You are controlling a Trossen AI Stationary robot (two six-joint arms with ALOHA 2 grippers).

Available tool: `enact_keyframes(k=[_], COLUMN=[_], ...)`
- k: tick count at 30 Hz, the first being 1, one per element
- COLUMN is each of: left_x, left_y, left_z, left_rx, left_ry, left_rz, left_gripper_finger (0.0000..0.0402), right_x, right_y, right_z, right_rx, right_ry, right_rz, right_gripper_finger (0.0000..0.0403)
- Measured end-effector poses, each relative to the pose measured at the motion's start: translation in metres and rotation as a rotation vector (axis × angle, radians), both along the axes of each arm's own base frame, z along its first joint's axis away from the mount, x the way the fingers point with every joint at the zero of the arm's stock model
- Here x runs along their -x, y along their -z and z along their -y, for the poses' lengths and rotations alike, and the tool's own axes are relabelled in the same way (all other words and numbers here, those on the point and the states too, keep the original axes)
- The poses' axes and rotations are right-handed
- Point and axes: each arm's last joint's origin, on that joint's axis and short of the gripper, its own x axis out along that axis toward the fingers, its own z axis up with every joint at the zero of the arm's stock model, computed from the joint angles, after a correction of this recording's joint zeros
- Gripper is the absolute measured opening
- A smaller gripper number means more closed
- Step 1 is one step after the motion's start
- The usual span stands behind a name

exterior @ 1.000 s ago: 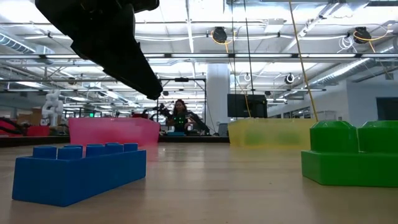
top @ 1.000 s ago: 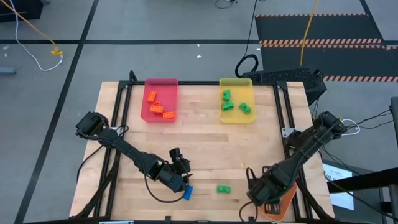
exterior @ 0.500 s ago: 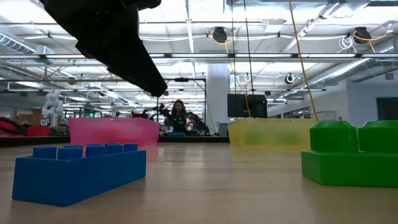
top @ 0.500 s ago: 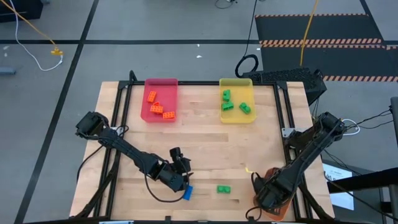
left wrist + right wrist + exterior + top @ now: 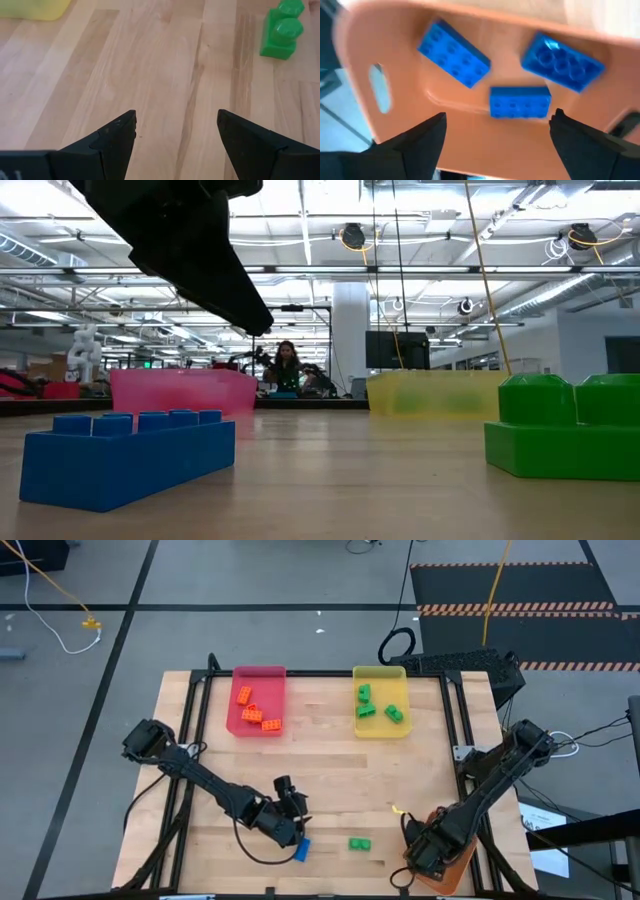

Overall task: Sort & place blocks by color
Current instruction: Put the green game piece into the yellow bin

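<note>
The right end effector (image 5: 495,137) hangs open and empty over the orange tray (image 5: 470,125) at the near right corner of the table (image 5: 320,770); just beyond its spread fingers three blue blocks (image 5: 520,102) lie inside that tray, apart from the fingertips. The left end effector (image 5: 293,808) is also open, holding nothing, low over the wood near the front edge. A single blue block (image 5: 302,849) lies on the table just beside it on the near side, and a lone green block (image 5: 359,844) sits a little farther off toward the right arm. Well beyond both end effectors, at the far edge, the pink tray (image 5: 258,700) holds orange blocks (image 5: 255,714) and the yellow tray (image 5: 380,701) holds green blocks (image 5: 368,708).
</note>
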Motion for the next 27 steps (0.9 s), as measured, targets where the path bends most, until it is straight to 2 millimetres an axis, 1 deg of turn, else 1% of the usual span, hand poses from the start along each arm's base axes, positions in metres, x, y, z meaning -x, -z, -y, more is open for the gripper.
enact_keyframes(k=[7, 11, 14, 17, 22, 27], left_x=[-0.001, -0.001, -0.001, 0.000, 0.000, 0.000], left_y=[0.000, 0.000, 0.000, 0.000, 0.000, 0.000], left_z=[-0.001, -0.001, -0.001, -0.001, -0.001, -0.001], left_rx=[0.002, -0.001, -0.001, -0.003, -0.010, -0.010], left_ry=[-0.005, -0.003, -0.003, -0.002, 0.005, 0.005], left_rz=[0.001, 0.000, -0.001, -0.002, -0.005, -0.005], left_gripper_finger=[0.0278, 0.0278, 0.0278, 0.0278, 0.0278, 0.0278], right_x=[-0.031, -0.051, -0.063, -0.069, -0.078, -0.088], right_y=[-0.003, -0.006, -0.009, -0.008, -0.002, 0.015], right_z=[0.001, 0.005, 0.011, 0.020, 0.029, 0.032], right_rx=[-0.129, -0.193, -0.220, -0.213, -0.165, -0.077], right_ry=[0.025, 0.017, -0.004, -0.024, -0.103, -0.223], right_rz=[0.212, 0.365, 0.440, 0.464, 0.506, 0.541], right_gripper_finger=[0.0294, 0.0287, 0.0285, 0.0285, 0.0285, 0.0285])
